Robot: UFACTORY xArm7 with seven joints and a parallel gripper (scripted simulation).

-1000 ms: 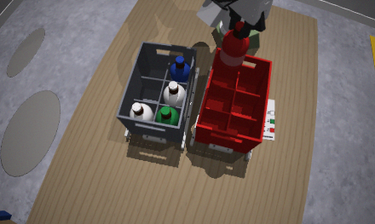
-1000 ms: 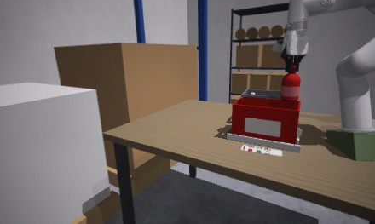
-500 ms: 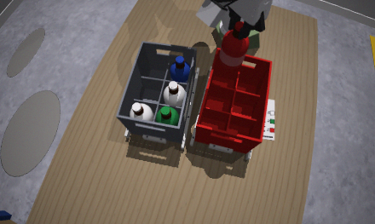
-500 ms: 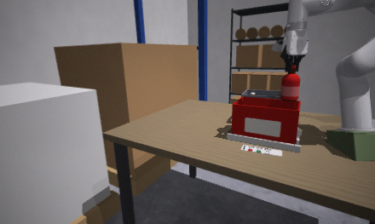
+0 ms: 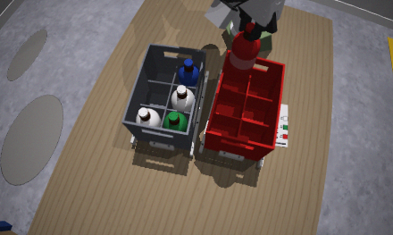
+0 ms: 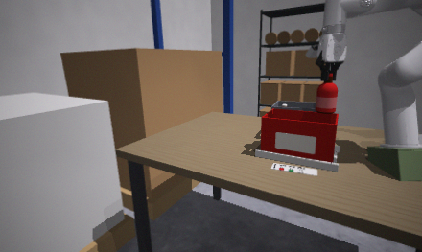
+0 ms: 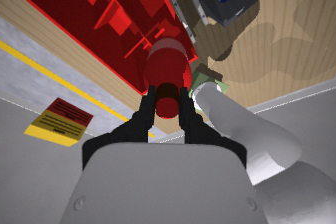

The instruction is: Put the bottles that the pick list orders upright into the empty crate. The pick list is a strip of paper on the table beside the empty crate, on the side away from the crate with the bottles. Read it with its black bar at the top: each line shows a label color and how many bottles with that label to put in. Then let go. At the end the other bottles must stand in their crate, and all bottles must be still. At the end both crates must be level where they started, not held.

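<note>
My gripper (image 5: 253,30) (image 6: 329,77) (image 7: 167,95) is shut on the neck of a red bottle (image 5: 245,46) (image 6: 327,94) (image 7: 167,67). The bottle hangs upright at the back end of the red crate (image 5: 264,153) (image 6: 269,131) (image 7: 90,42); its base looks above the rim. The red crate's visible compartments are empty. The grey crate (image 5: 179,140) (image 6: 301,105) holds a blue bottle (image 5: 188,74), two white bottles (image 5: 183,100) (image 5: 149,118) and a green bottle (image 5: 175,122). The pick list (image 5: 283,109) (image 6: 307,171) shows red, green and white marks; its counts are too small to read.
The crates stand side by side on the wooden table (image 5: 147,203) (image 6: 192,146), with a narrow gap between. The arm's green base (image 5: 265,43) (image 6: 408,165) (image 7: 202,80) is behind the red crate. Both crates have raised end walls and thin dividers.
</note>
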